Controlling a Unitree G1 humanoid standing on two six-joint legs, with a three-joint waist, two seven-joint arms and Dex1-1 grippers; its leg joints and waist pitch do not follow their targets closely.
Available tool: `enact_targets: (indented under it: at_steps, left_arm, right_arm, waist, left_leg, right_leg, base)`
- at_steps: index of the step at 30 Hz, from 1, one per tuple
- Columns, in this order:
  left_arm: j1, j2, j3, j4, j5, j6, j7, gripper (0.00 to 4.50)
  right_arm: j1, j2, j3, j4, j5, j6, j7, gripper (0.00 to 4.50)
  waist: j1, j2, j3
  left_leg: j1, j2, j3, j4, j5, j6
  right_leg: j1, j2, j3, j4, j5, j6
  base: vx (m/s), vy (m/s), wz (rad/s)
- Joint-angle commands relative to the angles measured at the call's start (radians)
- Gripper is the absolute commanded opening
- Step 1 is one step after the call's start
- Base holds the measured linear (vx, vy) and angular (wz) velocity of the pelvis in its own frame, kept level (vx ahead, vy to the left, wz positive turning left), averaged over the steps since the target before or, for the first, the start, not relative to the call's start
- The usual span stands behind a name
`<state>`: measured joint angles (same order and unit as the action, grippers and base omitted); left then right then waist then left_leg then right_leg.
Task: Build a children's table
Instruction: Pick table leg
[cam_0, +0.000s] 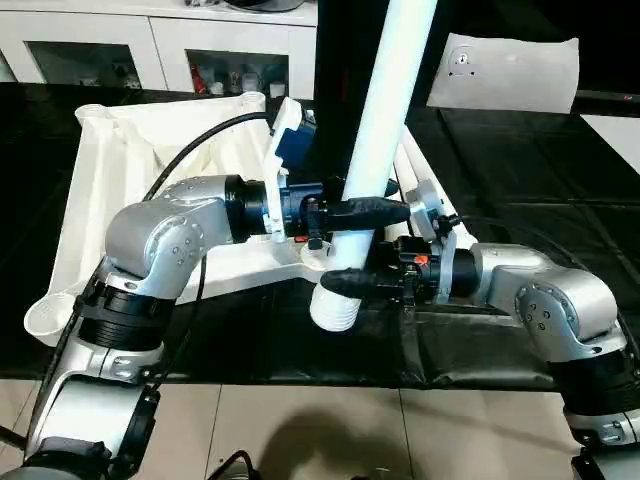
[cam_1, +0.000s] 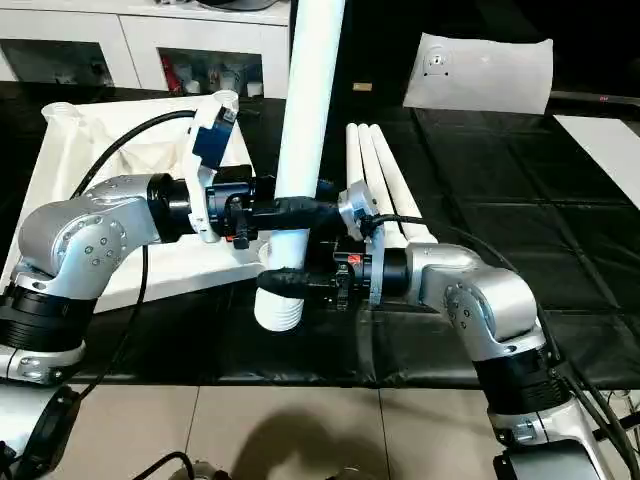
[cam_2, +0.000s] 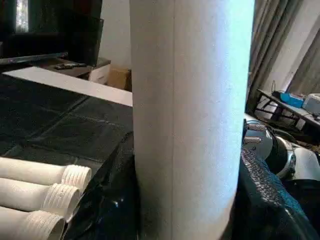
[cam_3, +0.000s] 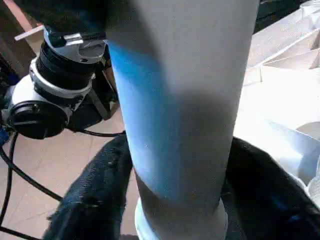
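One white tube leg (cam_0: 395, 90) stands nearly upright over the table's front edge, its ribbed end (cam_0: 335, 312) pointing down. My left gripper (cam_0: 368, 212) is shut on the leg from the left, about a hand's width above that end. Just below it, my right gripper (cam_0: 345, 283) is shut on the same leg from the right, its black fingers (cam_3: 95, 195) pressed against both sides of the tube. The white tabletop (cam_0: 110, 190) lies upside down on the left, ribbed underside up, with a round corner socket (cam_0: 50, 318) at its near corner. Three more legs (cam_1: 380, 180) lie side by side behind my right arm.
Everything rests on a black table (cam_0: 560, 180), and light floor tiles show beyond its front edge. A flat white board (cam_0: 510, 70) lies at the back right. A white cabinet with glass doors (cam_0: 100, 50) stands behind the tabletop.
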<state>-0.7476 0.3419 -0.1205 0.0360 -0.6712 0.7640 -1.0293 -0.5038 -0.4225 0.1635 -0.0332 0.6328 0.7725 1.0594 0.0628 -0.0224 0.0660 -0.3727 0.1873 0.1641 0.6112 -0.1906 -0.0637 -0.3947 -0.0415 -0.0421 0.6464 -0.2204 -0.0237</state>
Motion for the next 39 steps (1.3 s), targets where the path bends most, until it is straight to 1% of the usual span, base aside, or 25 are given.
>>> enact_targets:
  at_steps: [1, 2, 3, 6, 9, 10, 13, 15, 16, 17, 18, 20, 21, 22, 23, 24, 26, 27, 28, 29, 34, 36, 37, 38, 39]
  left_arm:
    - [-0.024, -0.018, -0.011, -0.033, -0.009, 0.003, -0.009, 1.88]
    - [-0.027, -0.025, -0.006, -0.032, -0.017, 0.008, -0.003, 1.88]
    - [-0.027, -0.025, -0.005, -0.032, -0.017, 0.009, -0.003, 1.88]
    - [-0.031, -0.038, 0.009, -0.024, -0.033, 0.023, 0.012, 1.88]
    - [-0.033, -0.042, 0.015, -0.018, -0.037, 0.029, 0.018, 1.88]
    - [-0.034, -0.044, 0.018, -0.016, -0.039, 0.032, 0.021, 1.88]
    - [-0.036, -0.047, 0.025, -0.007, -0.039, 0.035, 0.030, 1.88]
    - [-0.034, -0.048, 0.027, -0.008, -0.024, 0.027, 0.045, 1.88]
    - [-0.031, -0.053, 0.039, -0.011, -0.030, 0.029, 0.047, 2.23]
    - [-0.028, -0.059, 0.054, -0.015, -0.042, 0.036, 0.048, 2.44]
    - [-0.028, -0.059, 0.054, -0.015, -0.042, 0.036, 0.048, 2.58]
    - [-0.022, -0.073, 0.087, -0.031, -0.069, 0.046, 0.071, 2.60]
    - [-0.018, -0.082, 0.107, -0.042, -0.086, 0.052, 0.086, 2.67]
    - [-0.016, -0.085, 0.114, -0.046, -0.093, 0.054, 0.091, 2.79]
    - [-0.009, -0.094, 0.130, -0.059, -0.104, 0.053, 0.109, 2.79]
    - [-0.007, -0.096, 0.133, -0.062, -0.106, 0.052, 0.113, 2.98]
    - [0.008, -0.109, 0.147, -0.083, -0.111, 0.049, 0.146, 3.01]
    - [0.033, -0.118, 0.151, -0.118, -0.098, 0.037, 0.183, 3.01]
    - [0.038, -0.119, 0.150, -0.126, -0.088, 0.031, 0.192, 3.01]
    - [0.041, -0.120, 0.149, -0.129, -0.078, 0.026, 0.201, 3.01]
    - [0.063, -0.123, 0.160, -0.131, -0.011, 0.001, 0.308, 3.01]
    - [0.079, -0.133, 0.184, -0.139, -0.004, -0.011, 0.353, 3.01]
    - [0.086, -0.139, 0.194, -0.146, -0.010, -0.009, 0.370, 3.01]
    - [0.090, -0.144, 0.199, -0.150, -0.013, -0.008, 0.380, 3.01]
    - [0.100, -0.150, 0.203, -0.163, -0.016, -0.011, 0.394, 3.01]
  right_arm:
    - [0.004, 0.007, -0.001, 0.006, 0.007, 0.008, 0.003, 2.40]
    - [0.006, 0.014, -0.007, 0.008, 0.012, 0.011, -0.004, 2.25]
    - [0.006, 0.015, -0.008, 0.009, 0.013, 0.011, -0.005, 2.25]
    - [0.011, 0.024, -0.018, 0.010, 0.023, 0.017, -0.011, 1.98]
    - [0.014, 0.029, -0.022, 0.010, 0.027, 0.018, -0.014, 1.96]
    - [0.015, 0.030, -0.023, 0.010, 0.028, 0.018, -0.015, 1.92]
    - [0.019, 0.032, -0.027, 0.008, 0.029, 0.017, -0.021, 1.92]
    - [0.023, 0.034, -0.030, 0.006, 0.028, 0.014, -0.024, 1.92]
    - [0.027, 0.036, -0.032, 0.004, 0.025, 0.012, -0.026, 1.92]
    - [0.032, 0.037, -0.033, 0.002, 0.021, 0.010, -0.028, 1.92]
    - [0.032, 0.037, -0.033, 0.002, 0.021, 0.010, -0.028, 1.92]
    - [0.038, 0.039, -0.034, 0.001, 0.015, 0.003, -0.033, 1.91]
    - [0.042, 0.041, -0.035, 0.001, 0.012, -0.003, -0.039, 1.91]
    - [0.044, 0.042, -0.035, 0.001, 0.010, -0.006, -0.042, 1.91]
    - [0.047, 0.045, -0.035, 0.002, 0.006, -0.013, -0.050, 1.91]
    - [0.048, 0.046, -0.035, 0.002, 0.005, -0.015, -0.052, 1.91]
    - [0.054, 0.054, -0.036, 0.006, -0.008, -0.033, -0.068, 1.91]
    - [0.057, 0.066, -0.038, 0.013, -0.025, -0.055, -0.088, 1.91]
    - [0.058, 0.069, -0.038, 0.015, -0.030, -0.058, -0.092, 1.91]
    - [0.058, 0.069, -0.037, 0.016, -0.033, -0.061, -0.094, 1.91]
    - [0.058, 0.088, -0.038, 0.030, -0.073, -0.113, -0.134, 1.91]
    - [0.057, 0.098, -0.042, 0.034, -0.081, -0.129, -0.152, 1.91]
    - [0.059, 0.100, -0.043, 0.032, -0.083, -0.135, -0.152, 1.91]
    - [0.059, 0.103, -0.044, 0.031, -0.086, -0.139, -0.153, 1.91]
    - [0.062, 0.106, -0.042, 0.029, -0.090, -0.145, -0.156, 1.91]
  waist:
    - [0.006, -0.003, -0.080]
    - [0.006, -0.003, -0.081]
    - [0.006, -0.004, -0.081]
    - [0.007, -0.003, -0.080]
    - [0.007, -0.003, -0.081]
    - [0.008, 0.000, -0.081]
    - [0.007, -0.001, -0.081]
    - [0.008, -0.002, -0.083]
    - [0.008, -0.002, -0.083]
    - [0.008, -0.002, -0.082]
    - [0.008, -0.003, -0.082]
    - [0.009, -0.002, -0.081]
    - [0.009, -0.004, -0.082]
    - [0.009, -0.004, -0.082]
    - [0.009, -0.004, -0.081]
    - [0.010, -0.003, -0.082]
    - [0.008, -0.002, -0.080]
    - [0.007, -0.001, -0.080]
    - [0.006, -0.003, -0.079]
    - [0.007, 0.001, -0.079]
    - [0.005, 0.002, -0.077]
    - [0.002, 0.002, -0.076]
    - [0.002, 0.001, -0.076]
    - [0.002, -0.004, -0.077]
    - [0.003, -0.002, -0.077]
  left_leg:
    - [0.003, 0.030, -0.002, -0.053, -0.012, 0.029]
    - [0.003, 0.030, -0.002, -0.053, -0.010, 0.030]
    - [0.003, 0.030, -0.003, -0.053, -0.011, 0.030]
    - [0.004, 0.030, -0.003, -0.053, -0.016, 0.029]
    - [0.004, 0.030, -0.003, -0.053, -0.016, 0.029]
    - [0.004, 0.030, -0.004, -0.053, -0.018, 0.028]
    - [0.004, 0.030, -0.003, -0.053, -0.017, 0.029]
    - [0.003, 0.030, -0.004, -0.053, -0.011, 0.030]
    - [0.003, 0.030, -0.004, -0.053, -0.011, 0.030]
    - [0.003, 0.029, -0.004, -0.052, -0.012, 0.031]
    - [0.003, 0.030, -0.004, -0.053, -0.012, 0.032]
    - [0.003, 0.029, -0.003, -0.052, -0.018, 0.029]
    - [0.002, 0.030, -0.003, -0.052, -0.019, 0.029]
    - [0.002, 0.030, -0.003, -0.052, -0.019, 0.029]
    - [0.002, 0.029, -0.003, -0.052, -0.019, 0.031]
    - [0.003, 0.031, -0.004, -0.052, -0.021, 0.028]
    - [0.003, 0.031, -0.004, -0.052, -0.023, 0.026]
    - [0.003, 0.033, -0.005, -0.053, -0.027, 0.021]
    - [0.002, 0.032, -0.005, -0.054, -0.029, 0.021]
    - [0.004, 0.031, -0.005, -0.053, -0.030, 0.022]
    - [0.005, 0.032, -0.005, -0.054, -0.049, 0.011]
    - [0.006, 0.033, -0.005, -0.055, -0.063, 0.002]
    - [0.005, 0.032, -0.005, -0.055, -0.062, 0.001]
    - [0.005, 0.033, -0.005, -0.055, -0.056, 0.002]
    - [0.005, 0.032, -0.005, -0.055, -0.058, 0.004]
  right_leg:
    - [0.072, -0.080, 0.049, -0.067, 0.037, -0.223]
    - [0.072, -0.080, 0.049, -0.067, 0.044, -0.225]
    - [0.072, -0.080, 0.049, -0.067, 0.044, -0.225]
    - [0.072, -0.080, 0.049, -0.067, 0.042, -0.228]
    - [0.072, -0.080, 0.049, -0.068, 0.041, -0.228]
    - [0.072, -0.080, 0.049, -0.068, 0.037, -0.228]
    - [0.072, -0.080, 0.048, -0.068, 0.045, -0.230]
    - [0.074, -0.079, 0.048, -0.066, 0.055, -0.230]
    - [0.074, -0.079, 0.048, -0.066, 0.055, -0.230]
    - [0.074, -0.079, 0.048, -0.066, 0.056, -0.232]
    - [0.073, -0.080, 0.048, -0.067, 0.054, -0.232]
    - [0.074, -0.081, 0.048, -0.067, 0.045, -0.236]
    - [0.075, -0.081, 0.048, -0.068, 0.049, -0.240]
    - [0.075, -0.081, 0.048, -0.068, 0.049, -0.240]
    - [0.074, -0.080, 0.048, -0.068, 0.044, -0.236]
    - [0.074, -0.081, 0.047, -0.068, 0.039, -0.236]
    - [0.072, -0.081, 0.048, -0.069, 0.039, -0.235]
    - [0.072, -0.081, 0.048, -0.067, 0.031, -0.233]
    - [0.072, -0.079, 0.047, -0.070, 0.025, -0.229]
    - [0.071, -0.079, 0.048, -0.071, 0.021, -0.226]
    - [0.069, -0.079, 0.048, -0.077, -0.021, -0.211]
    - [0.069, -0.079, 0.047, -0.080, -0.055, -0.201]
    - [0.069, -0.079, 0.047, -0.079, -0.054, -0.200]
    - [0.069, -0.079, 0.048, -0.079, -0.043, -0.201]
    - [0.068, -0.079, 0.048, -0.078, -0.048, -0.201]
  base:
    - [0.000, 0.000, 0.00]
    - [0.000, 0.000, 0.00]
    - [0.000, 0.000, 0.00]
    - [0.000, 0.000, 0.00]
    - [0.000, 0.000, 0.00]
    - [0.000, 0.000, 0.00]
    - [0.000, 0.000, 0.00]
    - [0.000, 0.000, 0.00]
    - [0.000, 0.000, 0.00]
    - [0.000, 0.000, 0.00]
    - [0.000, 0.000, 0.00]
    - [0.000, 0.000, 0.00]
    - [0.000, 0.000, 0.00]
    - [0.000, 0.000, 0.00]
    - [0.000, 0.000, 0.00]
    - [0.000, 0.000, 0.00]
    - [0.000, 0.000, 0.00]
    - [0.000, 0.000, 0.00]
    - [0.000, 0.000, 0.00]
    - [0.000, 0.000, 0.00]
    - [0.000, 0.000, 0.00]
    - [0.000, 0.000, 0.00]
    - [0.000, 0.000, 0.00]
    - [0.000, 0.000, 0.00]
    - [0.000, 0.000, 0.00]
